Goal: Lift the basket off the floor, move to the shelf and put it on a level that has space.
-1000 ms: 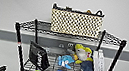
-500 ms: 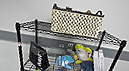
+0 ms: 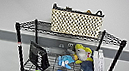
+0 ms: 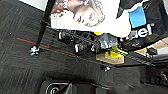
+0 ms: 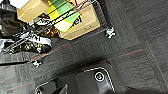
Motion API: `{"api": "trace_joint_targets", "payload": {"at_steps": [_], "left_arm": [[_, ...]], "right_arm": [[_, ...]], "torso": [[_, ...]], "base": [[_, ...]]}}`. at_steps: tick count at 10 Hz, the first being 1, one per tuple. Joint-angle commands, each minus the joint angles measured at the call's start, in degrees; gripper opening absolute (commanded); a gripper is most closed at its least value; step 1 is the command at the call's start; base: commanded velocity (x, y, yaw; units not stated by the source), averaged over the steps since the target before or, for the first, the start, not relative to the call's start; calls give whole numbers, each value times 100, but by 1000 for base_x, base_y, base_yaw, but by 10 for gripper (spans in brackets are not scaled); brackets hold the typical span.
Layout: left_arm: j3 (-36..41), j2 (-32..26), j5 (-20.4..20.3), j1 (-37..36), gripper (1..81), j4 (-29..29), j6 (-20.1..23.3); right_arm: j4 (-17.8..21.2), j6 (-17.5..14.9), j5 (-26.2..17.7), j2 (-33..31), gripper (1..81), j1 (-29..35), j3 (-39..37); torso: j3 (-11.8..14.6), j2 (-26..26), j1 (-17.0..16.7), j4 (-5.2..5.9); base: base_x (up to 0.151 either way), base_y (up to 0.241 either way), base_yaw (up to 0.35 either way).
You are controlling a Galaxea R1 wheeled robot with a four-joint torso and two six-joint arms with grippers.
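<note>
The cream-white woven basket (image 3: 76, 21) with a dark rim stands upright on the topmost level (image 3: 41, 26) of the black wire shelf (image 3: 19, 46), a little right of the middle, against the white wall. The tier under it holds soft toys (image 3: 82, 53), a black bag (image 3: 38, 57) and white boxes (image 3: 98, 64). In the wrist views I see the dark carpet floor (image 4: 22, 62) and the shelf's bottom tiers and caster wheels (image 4: 34, 50) from low down, along with another caster (image 5: 110, 32).
A grey band runs along the white wall (image 3: 2, 34) behind the rack. A brown cardboard box (image 5: 82, 22) and a printed poster (image 4: 82, 15) sit on the lowest tiers. A thin red line (image 4: 45, 46) crosses the carpet by the rack. Part of the robot's dark base (image 5: 100, 77) shows on the floor.
</note>
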Motion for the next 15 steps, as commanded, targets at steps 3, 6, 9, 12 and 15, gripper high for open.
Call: {"api": "trace_joint_targets", "payload": {"at_steps": [3,6,9,12,15], "left_arm": [[-1082,775,-185,234,811,327,17],[-1559,1207,-177,515,811,529,18],[-2121,1726,-177,771,811,705,18],[-2666,2130,-177,1034,811,872,18],[-3131,2603,-194,1289,811,1152,27]], "right_arm": [[66,-477,-13,597,811,-126,-803],[48,-557,163,818,811,-415,-989],[48,-768,357,1258,811,-749,-1569],[48,-961,708,1750,811,-1110,-2184],[-22,-1040,943,2082,811,-1408,-2560]], "torso": [[0,0,0,0],[2,-2,-2,0],[2,-2,-2,0],[4,-5,-6,0],[4,-5,-6,0]], "base": [[0,0,0],[0,0,0],[0,0,0],[0,0,0],[0,0,0]]}}
